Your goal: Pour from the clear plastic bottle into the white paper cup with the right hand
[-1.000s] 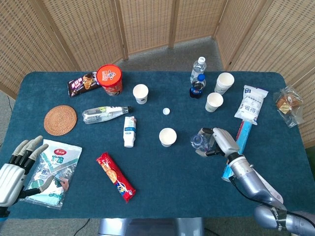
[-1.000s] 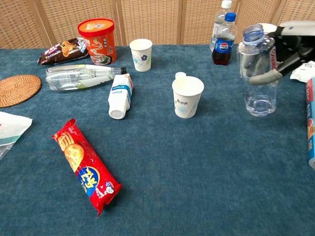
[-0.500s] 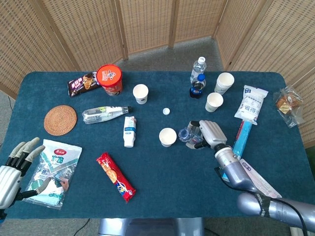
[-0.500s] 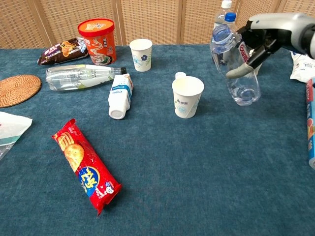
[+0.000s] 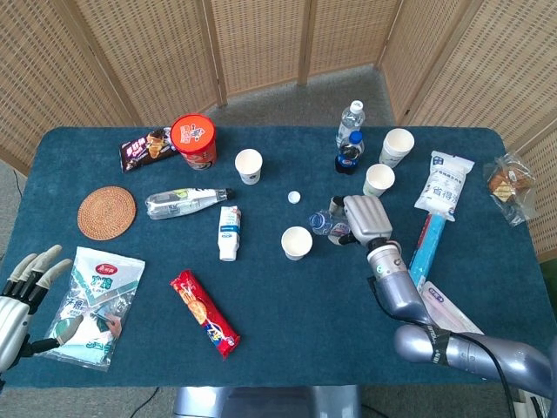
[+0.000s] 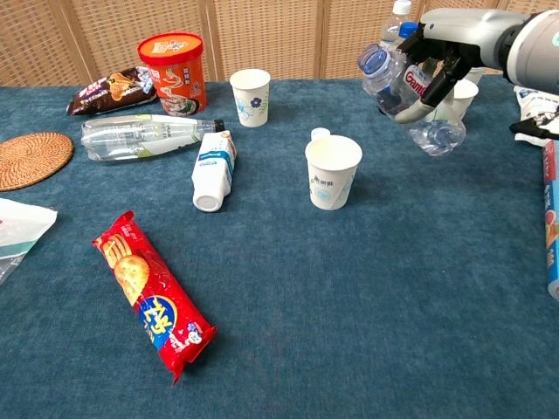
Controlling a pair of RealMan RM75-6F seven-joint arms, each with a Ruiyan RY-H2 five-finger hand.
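My right hand [image 5: 361,218] [image 6: 437,52] grips the clear plastic bottle [image 6: 409,98] [image 5: 326,225], uncapped and lifted off the table. The bottle is tilted, its open mouth pointing left and lying just up and right of the white paper cup [image 5: 297,242] [image 6: 333,171]. A little water shows in the bottle's lower end. The cup stands upright on the blue tablecloth; no stream shows between them. The bottle's white cap [image 5: 294,198] lies behind the cup. My left hand [image 5: 22,296] hovers open at the table's near left corner, holding nothing.
Behind the bottle stand a cola bottle [image 5: 349,155], a water bottle [image 5: 351,118] and two paper cups [image 5: 379,180]. Another cup [image 5: 249,165], a lying bottle [image 5: 185,202], a white tube [image 5: 229,232], a cracker pack [image 5: 204,313] and snack bags [image 5: 91,304] lie to the left.
My right hand has lifted the bottle off the table, carried it left toward the cup and tipped its mouth leftward. My left hand drifted slightly sideways.
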